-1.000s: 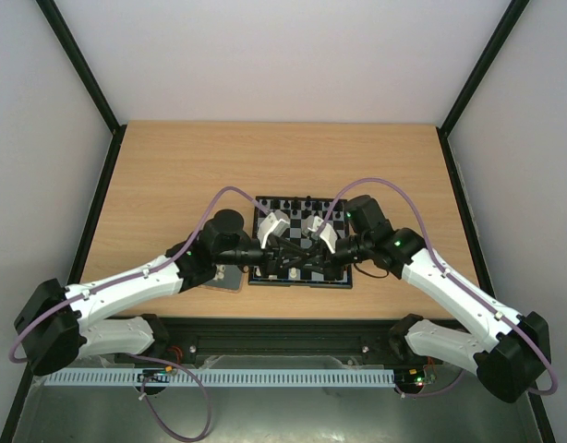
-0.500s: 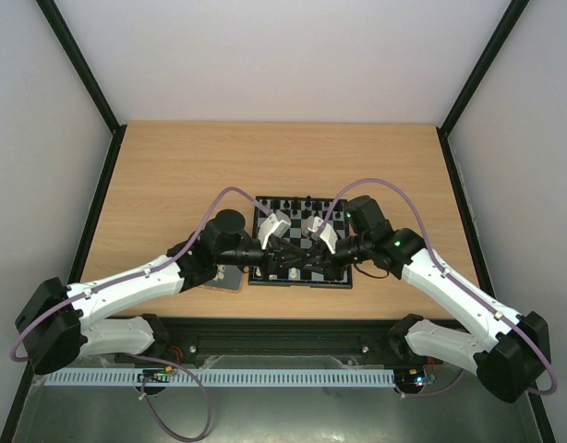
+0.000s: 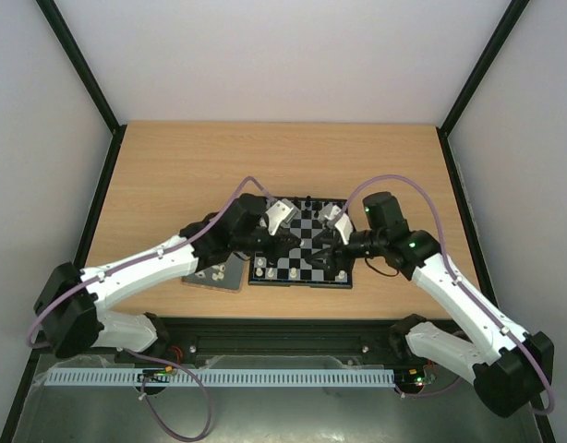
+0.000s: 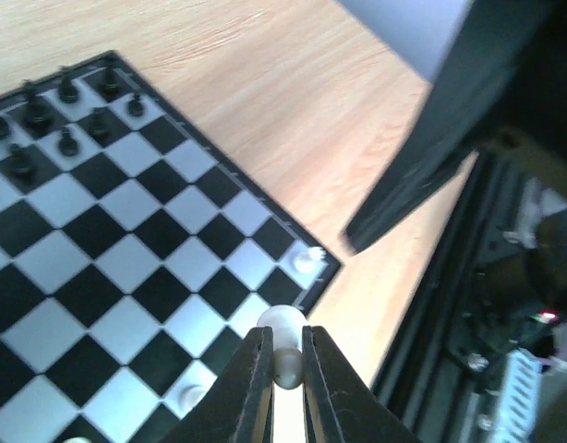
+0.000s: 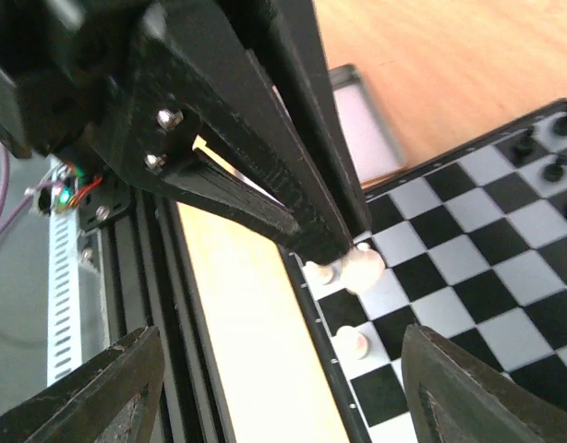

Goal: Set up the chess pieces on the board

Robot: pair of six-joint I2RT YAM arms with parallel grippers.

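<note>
My left gripper is shut on a white chess piece, held up over the middle of the board. The right wrist view shows that same piece at the tip of the left fingers. My right gripper stands wide open beside it with nothing between its fingers. Other white chess pieces stand on the near rows. From above, both grippers meet over the board.
Black pieces fill the board's far rows. A small dark-grey tray with a few white pieces lies left of the board, also seen as the tray. The table's black front rail runs close by.
My right gripper has opened and drawn back to the right. My left gripper has shut on the white piece, and the left arm has reached further forward over the board.
</note>
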